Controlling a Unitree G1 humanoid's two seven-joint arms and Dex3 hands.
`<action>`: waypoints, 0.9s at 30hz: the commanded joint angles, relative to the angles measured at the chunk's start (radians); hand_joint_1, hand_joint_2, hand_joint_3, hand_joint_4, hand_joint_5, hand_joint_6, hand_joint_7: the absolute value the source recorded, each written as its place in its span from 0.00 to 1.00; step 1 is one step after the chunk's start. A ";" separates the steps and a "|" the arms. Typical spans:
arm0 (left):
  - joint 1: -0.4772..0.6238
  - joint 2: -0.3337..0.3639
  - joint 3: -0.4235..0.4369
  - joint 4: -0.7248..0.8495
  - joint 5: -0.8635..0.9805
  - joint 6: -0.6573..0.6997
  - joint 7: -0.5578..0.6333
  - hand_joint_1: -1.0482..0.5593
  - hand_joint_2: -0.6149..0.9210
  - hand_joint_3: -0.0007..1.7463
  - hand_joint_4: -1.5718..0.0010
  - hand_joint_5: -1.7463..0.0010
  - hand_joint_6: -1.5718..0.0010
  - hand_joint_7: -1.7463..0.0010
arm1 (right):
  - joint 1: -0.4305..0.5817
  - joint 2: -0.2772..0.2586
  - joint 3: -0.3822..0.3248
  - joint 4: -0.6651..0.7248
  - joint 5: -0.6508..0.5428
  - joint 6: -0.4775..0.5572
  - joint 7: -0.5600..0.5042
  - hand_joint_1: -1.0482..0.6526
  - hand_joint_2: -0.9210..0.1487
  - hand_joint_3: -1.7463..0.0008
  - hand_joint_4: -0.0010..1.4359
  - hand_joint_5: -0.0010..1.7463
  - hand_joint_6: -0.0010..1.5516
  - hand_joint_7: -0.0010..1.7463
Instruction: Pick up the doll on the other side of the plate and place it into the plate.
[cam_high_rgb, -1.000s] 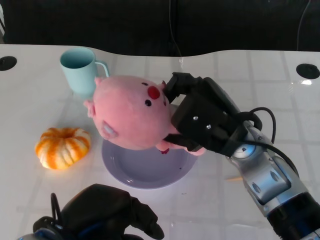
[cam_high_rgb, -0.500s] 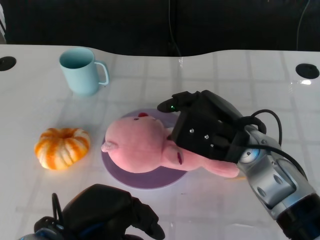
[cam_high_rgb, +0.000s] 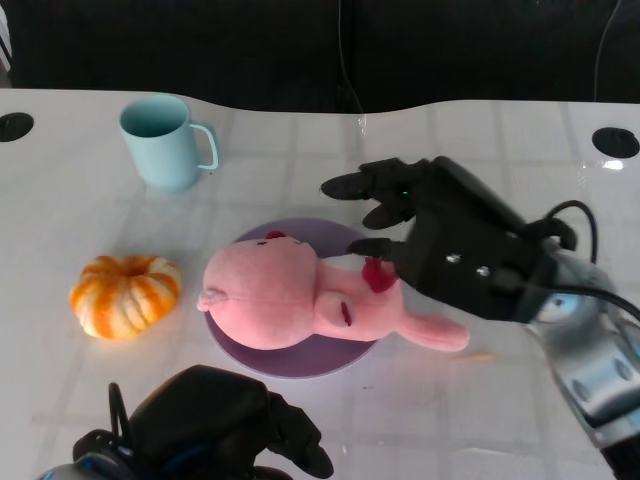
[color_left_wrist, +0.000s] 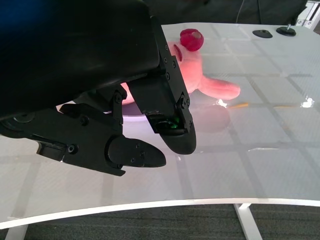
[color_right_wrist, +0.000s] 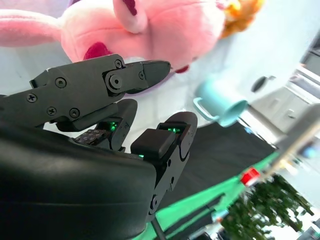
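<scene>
Head view: we find the pink plush doll lying on its side across the purple plate, its head toward the left-hand side and one long ear or limb trailing off the rim beneath the right hand. That hand is released: its fingers are spread and raised over the doll's rear half, grasping nothing, though one finger sits close enough to the doll's red mark that we cannot rule out light contact. Beyond the fingertips stands a light blue mug; just to the left of the doll lies a small orange pumpkin. The left hand rests low at the near table edge, fingers curled in, holding nothing.

Left wrist view: the left hand fills the frame, its fingers bent with nothing in them; past them the doll lies on the purple plate.

Right wrist view: the fingers stand apart just off the doll, with the mug farther out.

Judgement: the placing looks done. The retreat should go straight up and back, fingers kept wide, so nothing snags the plush and drags it off the plate.
</scene>
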 joint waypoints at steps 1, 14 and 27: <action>-0.003 0.003 -0.001 0.004 0.008 0.003 -0.001 0.50 1.00 0.13 0.49 0.33 0.29 0.99 | 0.049 -0.052 -0.051 -0.106 0.038 0.006 0.039 0.34 0.00 0.88 0.33 0.38 0.42 0.01; 0.001 0.013 0.002 -0.010 0.011 -0.002 -0.005 0.50 1.00 0.13 0.48 0.33 0.29 0.99 | 0.368 -0.168 -0.217 -0.374 0.139 -0.086 0.064 0.45 0.00 0.93 0.39 0.47 0.51 0.05; 0.020 0.037 0.031 -0.019 0.001 -0.020 -0.007 0.51 1.00 0.11 0.49 0.31 0.29 0.99 | 0.641 -0.256 -0.327 -0.540 0.196 -0.106 0.123 0.60 0.00 0.91 0.55 0.61 0.68 0.15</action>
